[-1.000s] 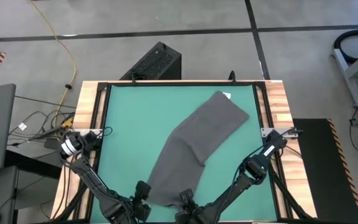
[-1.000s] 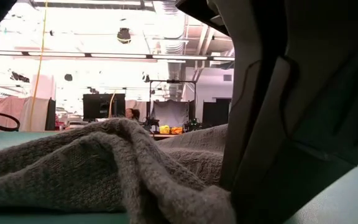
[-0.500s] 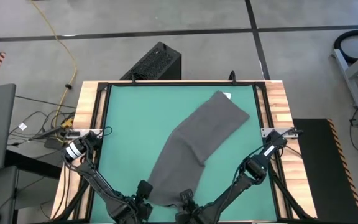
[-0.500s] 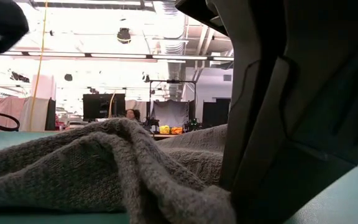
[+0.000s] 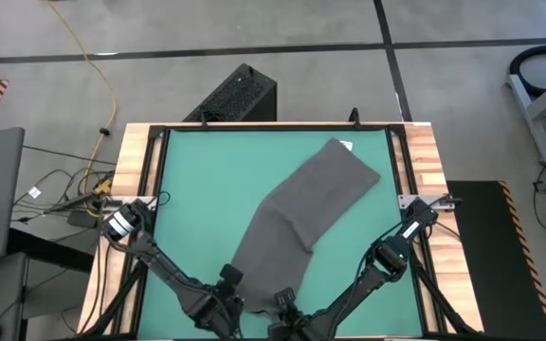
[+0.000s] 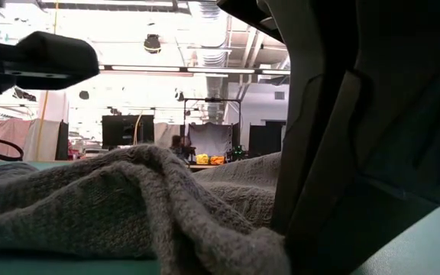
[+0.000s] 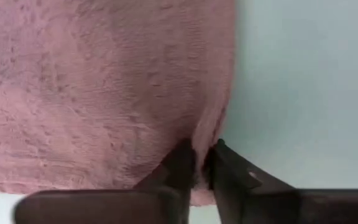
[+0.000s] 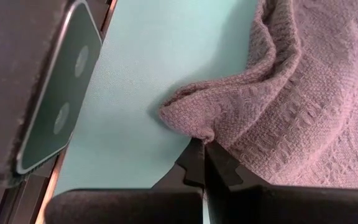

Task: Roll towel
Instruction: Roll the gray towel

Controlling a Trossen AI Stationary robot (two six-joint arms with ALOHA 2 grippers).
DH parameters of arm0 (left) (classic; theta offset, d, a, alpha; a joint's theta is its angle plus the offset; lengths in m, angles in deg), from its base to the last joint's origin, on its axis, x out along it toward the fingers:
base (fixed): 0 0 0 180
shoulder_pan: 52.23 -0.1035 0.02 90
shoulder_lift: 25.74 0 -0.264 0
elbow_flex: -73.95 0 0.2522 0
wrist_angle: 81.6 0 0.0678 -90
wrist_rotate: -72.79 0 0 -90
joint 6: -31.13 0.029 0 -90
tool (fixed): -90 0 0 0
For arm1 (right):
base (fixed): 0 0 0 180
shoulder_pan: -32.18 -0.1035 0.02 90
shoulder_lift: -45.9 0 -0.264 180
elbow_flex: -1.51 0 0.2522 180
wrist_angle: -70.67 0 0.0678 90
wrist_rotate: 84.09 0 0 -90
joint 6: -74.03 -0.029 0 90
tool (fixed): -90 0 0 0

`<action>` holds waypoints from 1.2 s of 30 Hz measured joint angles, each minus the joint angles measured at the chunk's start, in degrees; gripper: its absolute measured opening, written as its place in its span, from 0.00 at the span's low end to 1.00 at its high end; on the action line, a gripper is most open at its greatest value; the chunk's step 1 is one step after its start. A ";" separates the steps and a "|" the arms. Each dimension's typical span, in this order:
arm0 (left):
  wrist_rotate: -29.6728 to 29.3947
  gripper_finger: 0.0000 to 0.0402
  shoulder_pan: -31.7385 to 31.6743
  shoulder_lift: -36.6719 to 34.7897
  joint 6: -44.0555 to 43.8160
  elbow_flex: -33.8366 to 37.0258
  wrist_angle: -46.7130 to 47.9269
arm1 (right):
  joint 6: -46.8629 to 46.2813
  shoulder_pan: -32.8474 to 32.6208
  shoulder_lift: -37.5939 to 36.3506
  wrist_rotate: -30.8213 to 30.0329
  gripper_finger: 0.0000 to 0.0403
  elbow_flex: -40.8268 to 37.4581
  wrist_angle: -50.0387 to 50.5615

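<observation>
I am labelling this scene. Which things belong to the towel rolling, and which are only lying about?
For the job: towel; left pincer and right pincer, both shut on its near edge.
Lying about: black box, yellow cable, both on the floor.

The towel (image 5: pixel 297 223) lies diagonally on the table (image 5: pixel 192 189), its tag end toward the far right corner, its other end at the near edge.

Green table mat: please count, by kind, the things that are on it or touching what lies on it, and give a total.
Dark grey soft cloth towel: 1
Small white tag at the towel's far edge: 1
Dark two-finger grippers pinching the towel's near edge: 2 (left gripper, right gripper)
Total: 4
</observation>
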 joint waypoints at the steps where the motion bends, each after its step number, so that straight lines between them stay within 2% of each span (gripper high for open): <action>1: 0.63 0.05 -0.27 0.00 0.02 0.04 0.07 | 0.00 -0.02 0.00 0.00 0.04 0.00 0.00; 4: 3.04 0.01 -1.17 -0.26 -0.92 1.82 -2.08 | 0.00 -0.10 0.01 -0.02 0.04 0.00 0.07; 9: 2.20 0.01 -1.27 -0.45 -6.33 2.08 -2.01 | 0.01 -0.45 -0.54 -1.21 0.03 -0.08 1.58; 13: -0.82 0.00 -0.89 -1.87 -9.10 0.47 -1.28 | -0.82 -0.87 -3.06 -3.43 0.02 -0.24 4.01; 17: -6.23 0.00 -0.94 -4.63 -12.11 -0.46 -0.58 | -1.13 -1.23 -6.97 -6.46 0.02 -0.07 3.97; 22: -7.93 0.00 -0.17 -6.33 -15.95 -2.90 1.15 | -2.92 -2.78 -11.22 -10.20 0.02 -0.11 5.51; 30: -9.27 0.00 2.57 -7.54 -17.08 -15.87 6.82 | -10.55 -6.34 -17.06 -12.40 0.02 -0.07 6.05; 36: -17.37 0.00 3.48 -7.58 -14.03 -24.33 10.92 | -20.08 -10.52 -19.73 -20.49 0.02 -0.02 8.66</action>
